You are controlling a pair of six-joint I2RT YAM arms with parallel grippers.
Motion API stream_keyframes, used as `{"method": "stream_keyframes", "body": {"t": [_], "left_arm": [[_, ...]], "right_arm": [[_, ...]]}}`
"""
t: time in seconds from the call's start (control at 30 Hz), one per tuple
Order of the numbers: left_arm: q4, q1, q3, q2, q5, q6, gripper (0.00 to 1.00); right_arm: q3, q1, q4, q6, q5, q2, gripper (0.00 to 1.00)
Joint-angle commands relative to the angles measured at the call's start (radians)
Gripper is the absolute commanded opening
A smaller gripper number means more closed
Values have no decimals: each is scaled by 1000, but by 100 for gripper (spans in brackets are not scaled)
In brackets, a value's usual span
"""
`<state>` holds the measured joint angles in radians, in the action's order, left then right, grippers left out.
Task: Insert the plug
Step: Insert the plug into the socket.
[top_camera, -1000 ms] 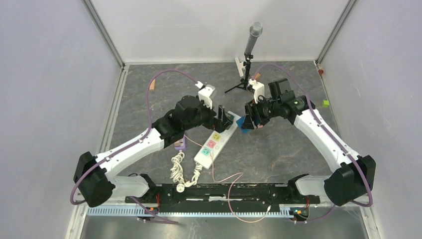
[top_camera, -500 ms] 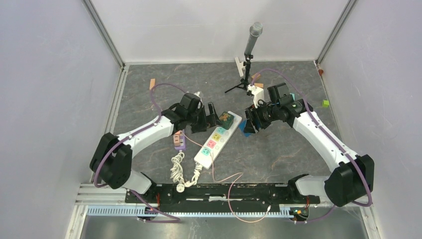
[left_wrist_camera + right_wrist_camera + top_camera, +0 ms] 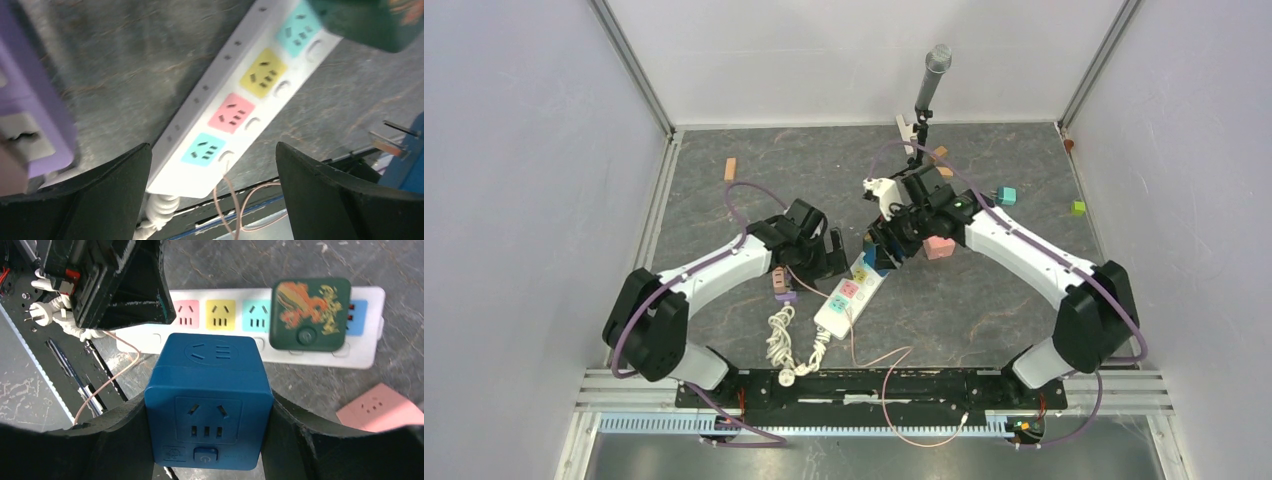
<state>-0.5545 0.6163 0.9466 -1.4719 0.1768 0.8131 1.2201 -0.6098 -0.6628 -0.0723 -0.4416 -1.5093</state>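
Observation:
The white power strip [image 3: 845, 296] lies on the floor with pink, yellow and teal sockets [image 3: 235, 111]. A dark green plug [image 3: 309, 314] sits in its far end [image 3: 367, 20]. My right gripper [image 3: 890, 243] is shut on a blue cube plug [image 3: 210, 400] and holds it above the strip's far half. Its prongs show in the left wrist view [image 3: 400, 145]. My left gripper [image 3: 828, 251] is open and empty [image 3: 212, 148], just left of the strip and a little above the floor, beside its middle.
A purple adapter [image 3: 782, 284] lies left of the strip. A pink cube [image 3: 939, 247] lies right of it. A microphone stand [image 3: 921, 130] is at the back. A teal cube [image 3: 1006, 195], a green cube [image 3: 1078, 208] and an orange block [image 3: 730, 168] lie around.
My right arm swung left with the blue plug, from beside the strip to over its far half. My left gripper drew back from the green plug toward the near left.

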Motion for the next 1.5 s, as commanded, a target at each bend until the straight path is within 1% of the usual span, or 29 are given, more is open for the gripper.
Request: {"method": "stream_keyframes", "body": {"t": [0.0, 0.17, 0.33, 0.53, 0.7, 0.9, 1.17, 1.47], "left_arm": [[-123, -15, -26, 67, -86, -28, 100], [-206, -28, -41, 114, -202, -46, 100], [-199, -32, -47, 141, -209, -73, 100], [-127, -31, -25, 171, -150, -99, 100], [-83, -32, -17, 214, -138, -103, 100], [-44, -32, -21, 288, -186, -94, 100], [36, -32, -67, 406, -252, -65, 100], [57, -31, -90, 454, -289, -56, 100]], "right_arm": [[90, -50, 66, -3, 33, -48, 0], [132, -90, 69, -10, 62, -98, 0], [179, -110, 36, -25, 85, -143, 0], [273, -124, -39, -33, 122, -210, 0], [301, -138, -65, -36, 140, -250, 0], [308, -154, -76, -35, 154, -286, 0], [305, -166, -78, -41, 154, -320, 0], [298, -172, -90, -49, 169, -342, 0]]}}
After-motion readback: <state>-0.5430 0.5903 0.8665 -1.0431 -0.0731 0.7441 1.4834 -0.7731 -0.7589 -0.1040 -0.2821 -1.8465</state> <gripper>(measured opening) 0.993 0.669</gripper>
